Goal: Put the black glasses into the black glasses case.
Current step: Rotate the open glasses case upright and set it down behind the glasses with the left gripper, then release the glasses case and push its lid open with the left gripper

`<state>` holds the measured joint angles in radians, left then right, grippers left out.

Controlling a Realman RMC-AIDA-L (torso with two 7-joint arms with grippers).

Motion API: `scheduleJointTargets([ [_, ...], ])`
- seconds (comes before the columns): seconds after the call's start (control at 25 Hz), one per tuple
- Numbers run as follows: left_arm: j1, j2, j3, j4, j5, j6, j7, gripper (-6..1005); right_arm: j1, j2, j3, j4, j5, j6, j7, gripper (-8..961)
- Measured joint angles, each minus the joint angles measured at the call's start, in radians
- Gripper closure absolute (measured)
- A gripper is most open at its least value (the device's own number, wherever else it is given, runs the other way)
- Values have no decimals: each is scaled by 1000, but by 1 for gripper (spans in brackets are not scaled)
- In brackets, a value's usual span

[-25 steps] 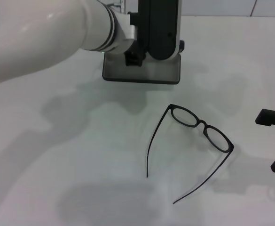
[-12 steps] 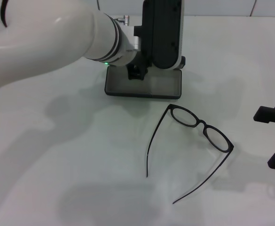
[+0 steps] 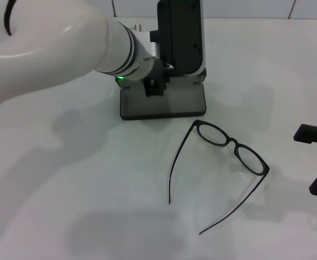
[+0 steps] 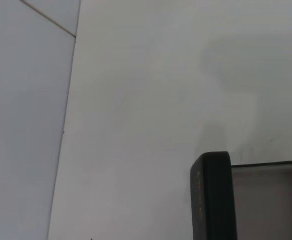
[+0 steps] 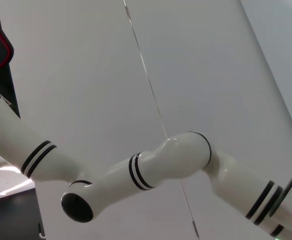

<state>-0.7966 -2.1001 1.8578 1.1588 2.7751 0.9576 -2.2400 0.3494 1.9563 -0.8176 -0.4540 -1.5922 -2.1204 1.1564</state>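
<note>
While the left hand (image 3: 157, 84) props the case (image 3: 163, 102) open, its grip cannot be told. Glasses (image 3: 231, 146) lie unfolded on the tabletop (image 3: 66, 179), untouched; the right hand (image 3: 316, 160) waits spread.

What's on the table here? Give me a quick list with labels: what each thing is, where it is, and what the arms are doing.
glasses: unfolded on the table, untouched
case: open, lid upright, behind the glasses
left gripper: at the case's lid; fingers hidden
right gripper: at the table's right edge, apart from the glasses, idle
task state: glasses not yet in the case
</note>
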Motion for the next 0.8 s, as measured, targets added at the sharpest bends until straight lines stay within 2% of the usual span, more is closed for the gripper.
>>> scheduleJointTargets([
  [0.28,3,0,-1,-3,-1,-3,-5,742,-7,2,0,0,0,1,0,112],
  [0.44,6,1,-14,34,-5,15,-31,719,-13,2,0,0,0,1,0,112],
  [0.64,40,4,-76,192,-65,101,-48,690,-15,-2,-1,-1,-7,60,-1,111],
  [0.8,130,6,-172,360,-201,120,-19,600,-20,-20,-4,-13,-11,142,20,111],
])
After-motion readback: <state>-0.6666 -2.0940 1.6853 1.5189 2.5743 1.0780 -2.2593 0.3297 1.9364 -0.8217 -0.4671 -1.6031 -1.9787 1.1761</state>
